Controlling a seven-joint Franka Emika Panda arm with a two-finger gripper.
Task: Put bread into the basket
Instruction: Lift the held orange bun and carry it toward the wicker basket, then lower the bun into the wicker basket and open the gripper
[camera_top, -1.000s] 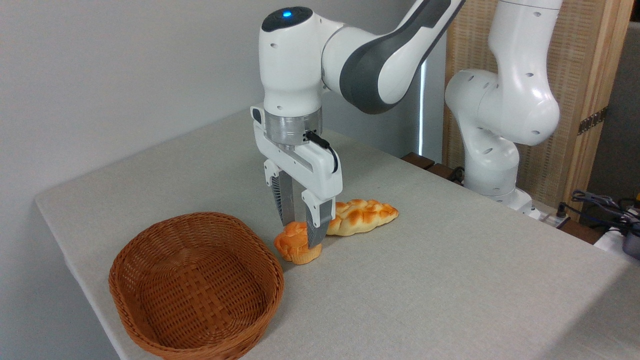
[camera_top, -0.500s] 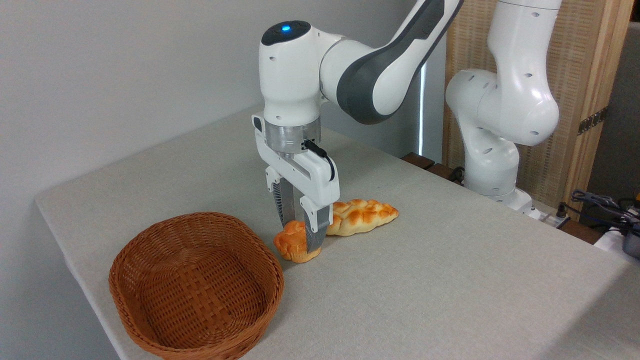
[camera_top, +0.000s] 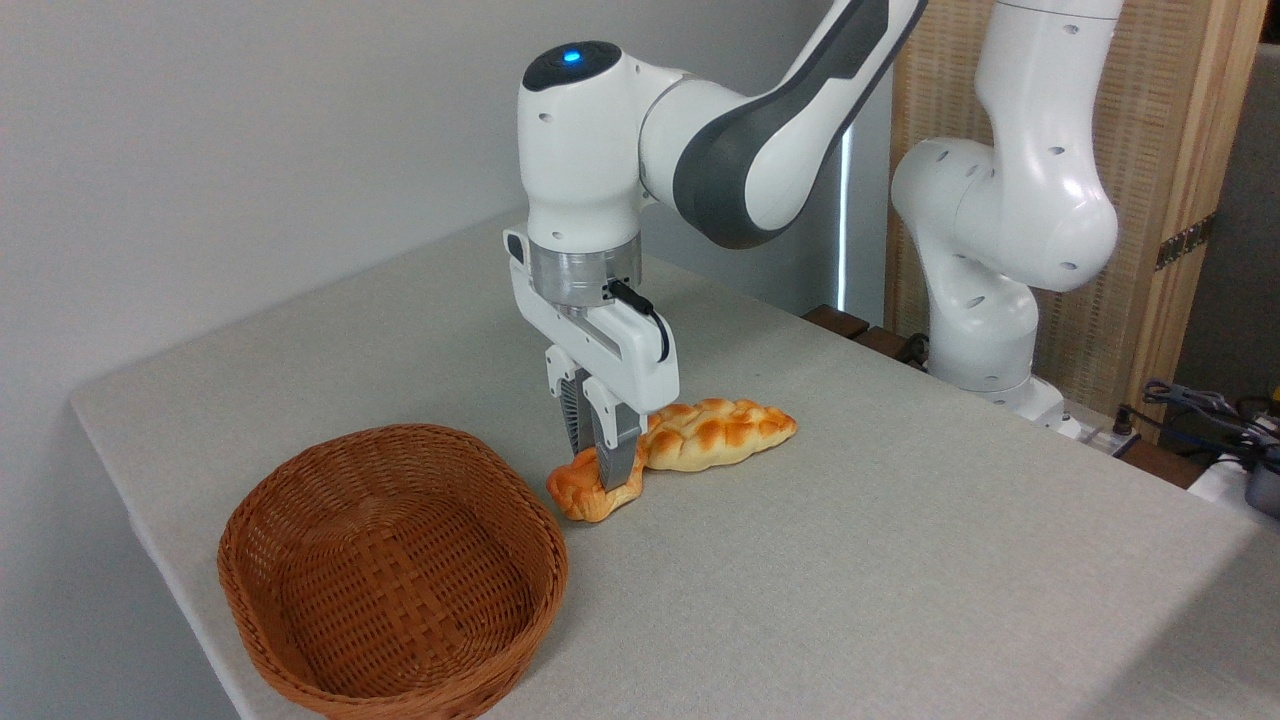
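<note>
Two fingers of the end effector (camera_top: 601, 468) pinch the bun (camera_top: 585, 492), squeezing it narrow where it sits on the tabletop (camera_top: 900, 560). It lies just right of the basket (camera_top: 392, 572), outside its rim, with the braided loaf (camera_top: 717, 433) just behind it to the right.

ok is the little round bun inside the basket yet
No, the bun sits on the table just right of the empty basket, with the gripper fingers pinched on it.
</note>
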